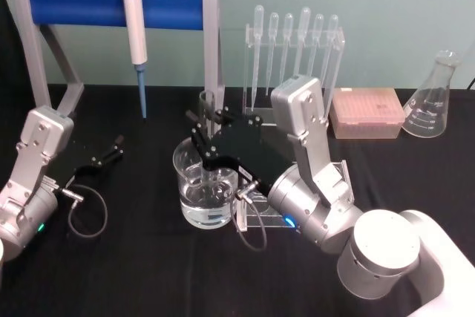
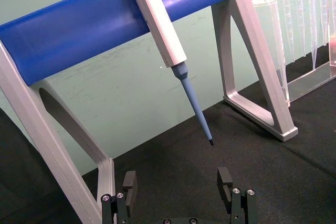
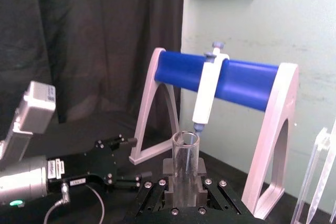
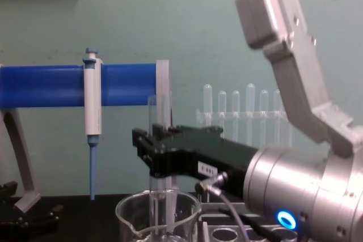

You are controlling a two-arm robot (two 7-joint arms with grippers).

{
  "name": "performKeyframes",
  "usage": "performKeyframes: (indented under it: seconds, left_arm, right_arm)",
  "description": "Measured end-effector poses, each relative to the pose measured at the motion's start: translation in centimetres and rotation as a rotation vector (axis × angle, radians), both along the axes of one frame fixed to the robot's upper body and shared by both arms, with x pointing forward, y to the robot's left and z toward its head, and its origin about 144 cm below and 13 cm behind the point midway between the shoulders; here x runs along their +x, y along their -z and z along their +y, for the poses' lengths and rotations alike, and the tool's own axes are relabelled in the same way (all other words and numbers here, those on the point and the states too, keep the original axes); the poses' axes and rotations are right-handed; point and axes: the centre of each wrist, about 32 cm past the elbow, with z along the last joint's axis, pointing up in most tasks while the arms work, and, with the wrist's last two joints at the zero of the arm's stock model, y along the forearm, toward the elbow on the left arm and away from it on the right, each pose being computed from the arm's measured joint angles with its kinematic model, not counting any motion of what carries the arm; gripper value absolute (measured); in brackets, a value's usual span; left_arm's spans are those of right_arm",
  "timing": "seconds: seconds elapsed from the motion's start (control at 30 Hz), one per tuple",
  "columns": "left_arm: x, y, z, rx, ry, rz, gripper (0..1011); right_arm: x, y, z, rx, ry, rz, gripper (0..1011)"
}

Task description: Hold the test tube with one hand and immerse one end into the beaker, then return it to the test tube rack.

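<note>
I see the right gripper (image 4: 154, 157), its white label unreadable, clamped on the clear, upright test tube (image 4: 153, 118), lower end inside the beaker (image 4: 159, 215). Left gripper (image 1: 111, 151) rests open on the table (image 1: 133, 272).

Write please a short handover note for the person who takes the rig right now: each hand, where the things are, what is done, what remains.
Right hand: black blocky hand, shut on the clear glass test tube, holding it upright over the beaker.
Left hand: open, idle, low over the black table on the robot's left.
Wide clear glass beaker: stands in front of the robot with clear liquid inside.
Done: tube is grasped and its lower end is inside the beaker; whether it touches the liquid, I cannot tell.
Left: finish the dip if needed, lift the tube out, return it.
</note>
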Motion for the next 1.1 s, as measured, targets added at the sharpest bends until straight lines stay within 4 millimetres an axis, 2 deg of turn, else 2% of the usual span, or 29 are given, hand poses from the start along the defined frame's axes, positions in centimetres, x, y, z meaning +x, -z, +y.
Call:
performKeyframes:
  seconds: [0.3, 0.5, 0.7, 0.83, 0.97, 1.1]
  left_arm:
    - [0.0, 0.0, 0.0, 0.0, 0.0, 0.0, 1000]
    - [0.0, 0.0, 0.0, 0.0, 0.0, 0.0, 1000]
    - [0.0, 0.0, 0.0, 0.0, 0.0, 0.0, 1000]
    - [0.0, 0.0, 0.0, 0.0, 0.0, 0.0, 1000]
    - [0.0, 0.0, 0.0, 0.0, 0.0, 0.0, 1000]
    - [0.0, 0.0, 0.0, 0.0, 0.0, 0.0, 1000]
  right_arm:
    - [-0.8, -2.8, -0.2, 0.015, -0.011, -0.032, 226]
    - [-1.6, -4.7, -1.1, 0.065, -0.015, -0.025, 226]
    - [-3.0, -6.1, -3.4, 0.088, 0.01, -0.034, 226]
    - [-4.3, -6.7, -5.8, 0.094, 0.06, -0.048, 226]
    - [-5.1, -6.7, -7.2, 0.092, 0.095, -0.049, 226]
    - [-5.9, -5.7, -8.4, 0.071, 0.136, -0.037, 226]
